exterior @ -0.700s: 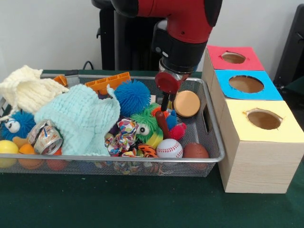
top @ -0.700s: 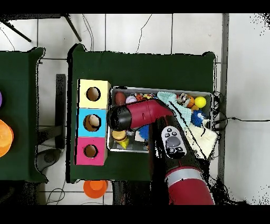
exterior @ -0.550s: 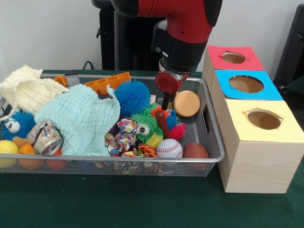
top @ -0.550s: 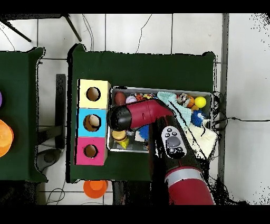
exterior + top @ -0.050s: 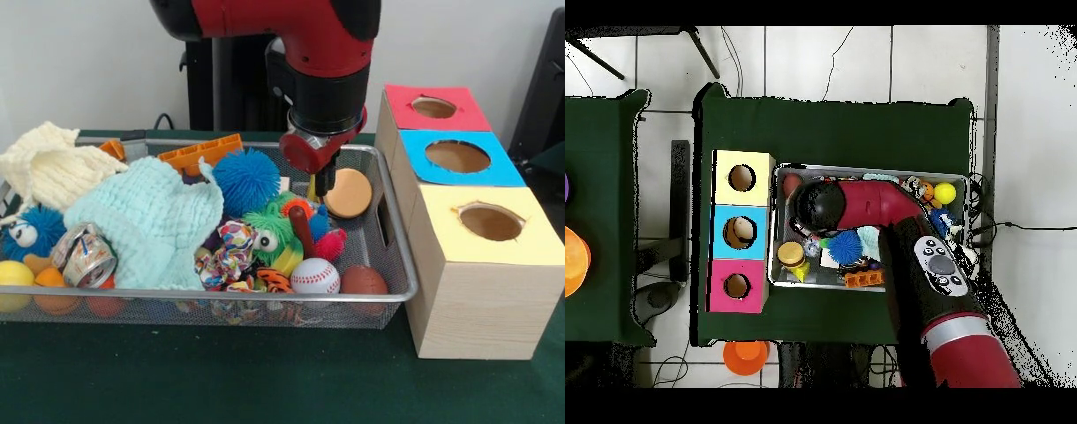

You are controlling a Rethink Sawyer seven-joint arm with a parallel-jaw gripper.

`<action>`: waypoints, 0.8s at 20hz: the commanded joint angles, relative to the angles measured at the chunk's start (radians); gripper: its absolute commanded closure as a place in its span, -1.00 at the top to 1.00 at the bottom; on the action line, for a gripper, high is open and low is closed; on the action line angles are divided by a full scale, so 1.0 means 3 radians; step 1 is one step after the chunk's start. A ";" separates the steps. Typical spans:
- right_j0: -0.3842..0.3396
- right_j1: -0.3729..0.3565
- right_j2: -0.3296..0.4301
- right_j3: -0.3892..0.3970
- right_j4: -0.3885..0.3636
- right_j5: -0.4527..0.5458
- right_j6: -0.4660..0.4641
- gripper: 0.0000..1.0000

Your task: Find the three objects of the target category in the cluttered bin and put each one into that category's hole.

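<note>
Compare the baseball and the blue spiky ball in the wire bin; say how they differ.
The baseball is white with red stitching and a smooth skin; the blue spiky ball is solid blue and covered in soft spikes. The baseball looks smaller than the blue spiky ball. The baseball lies against the bin's near wire wall, beside a brown ball; the blue spiky ball sits farther back, next to the orange block. Both are round.

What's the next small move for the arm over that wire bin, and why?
Probably a short descent straight down. The gripper hangs above the toys in the wire bin, beside the round tan disc and over the blue and pink spiky toy, and appears to hold nothing. Its target is not certain; the baseball lies nearer the bin's front.
</note>
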 commanded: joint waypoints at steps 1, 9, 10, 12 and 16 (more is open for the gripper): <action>-0.0133 0.0108 0.0415 -0.0084 0.0063 0.0127 -0.0190 -1.00; -0.0385 -0.0071 0.0587 0.0152 -0.0072 -0.0309 -0.0182 -1.00; -0.0395 -0.0084 0.0597 0.0147 -0.0096 -0.0331 -0.0179 -1.00; -0.0412 -0.0115 0.0609 0.0165 -0.0147 -0.0355 -0.0170 -1.00; -0.0429 -0.0136 0.0618 0.0198 -0.0214 -0.0395 -0.0145 -1.00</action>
